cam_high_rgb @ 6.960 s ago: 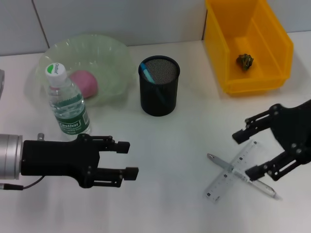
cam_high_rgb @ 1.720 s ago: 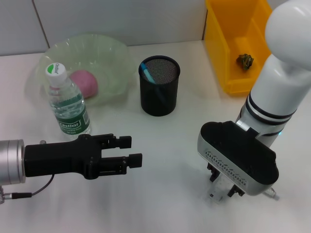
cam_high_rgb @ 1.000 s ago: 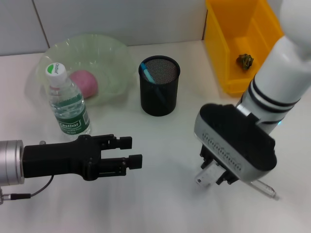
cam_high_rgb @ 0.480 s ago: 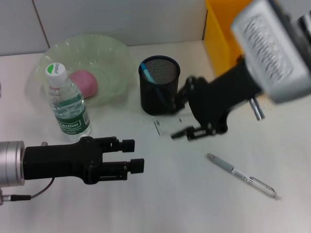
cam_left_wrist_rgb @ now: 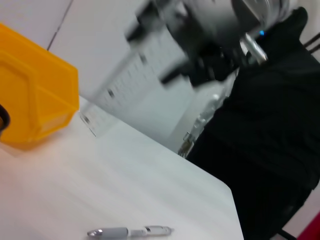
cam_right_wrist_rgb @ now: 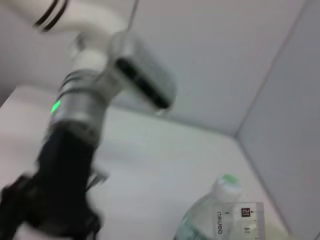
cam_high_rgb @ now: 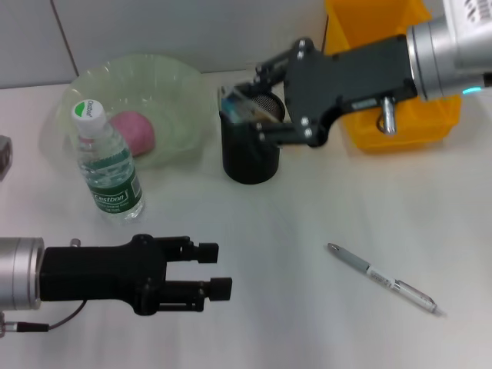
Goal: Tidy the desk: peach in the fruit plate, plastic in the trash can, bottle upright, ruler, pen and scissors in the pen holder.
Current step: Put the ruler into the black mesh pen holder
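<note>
The clear ruler [cam_high_rgb: 244,104] is clamped between the fingers of the right gripper [cam_high_rgb: 257,108], held tilted right over the mouth of the black mesh pen holder [cam_high_rgb: 250,150], where something blue can already be seen poking up inside. The pen [cam_high_rgb: 382,277] is left lying flat on the white desk [cam_high_rgb: 307,231], well apart from that gripper, while the left gripper [cam_high_rgb: 207,270] is parked low at the near left with its fingers spread apart and nothing gripped between them
</note>
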Controlling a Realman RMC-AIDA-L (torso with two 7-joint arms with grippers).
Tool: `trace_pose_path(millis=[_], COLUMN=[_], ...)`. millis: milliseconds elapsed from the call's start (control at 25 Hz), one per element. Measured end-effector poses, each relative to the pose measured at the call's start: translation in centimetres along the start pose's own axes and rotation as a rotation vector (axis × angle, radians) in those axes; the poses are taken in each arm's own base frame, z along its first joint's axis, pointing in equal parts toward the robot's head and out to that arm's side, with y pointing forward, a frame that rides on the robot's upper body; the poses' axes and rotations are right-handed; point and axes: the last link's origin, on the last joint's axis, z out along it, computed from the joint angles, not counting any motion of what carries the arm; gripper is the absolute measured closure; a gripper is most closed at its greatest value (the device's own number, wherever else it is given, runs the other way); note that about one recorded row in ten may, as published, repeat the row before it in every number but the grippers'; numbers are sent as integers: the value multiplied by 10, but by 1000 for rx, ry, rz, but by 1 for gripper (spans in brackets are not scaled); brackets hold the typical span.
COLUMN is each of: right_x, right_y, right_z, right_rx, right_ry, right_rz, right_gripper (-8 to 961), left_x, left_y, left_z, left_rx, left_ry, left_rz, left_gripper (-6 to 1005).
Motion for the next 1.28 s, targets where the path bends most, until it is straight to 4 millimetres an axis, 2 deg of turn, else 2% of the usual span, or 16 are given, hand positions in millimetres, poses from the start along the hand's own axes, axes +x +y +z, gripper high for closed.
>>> trace_pose_path(millis=[400, 800, 1280], right_x=[4, 23, 45], right_y=[-25, -34, -37], right_z=[7, 12, 35], right_rx=[196, 277, 356], right_ry=[-169, -178, -189], right_rz=[166, 261, 300], right_gripper=[571, 572, 567], left_x=[-10, -12, -14], left_y=[5, 10, 11], left_z=[5, 6, 4], left_rx=[-37, -67, -71], left_ry=[-76, -84, -89], left_rz=[1, 2, -4], left_gripper=[320, 321, 323])
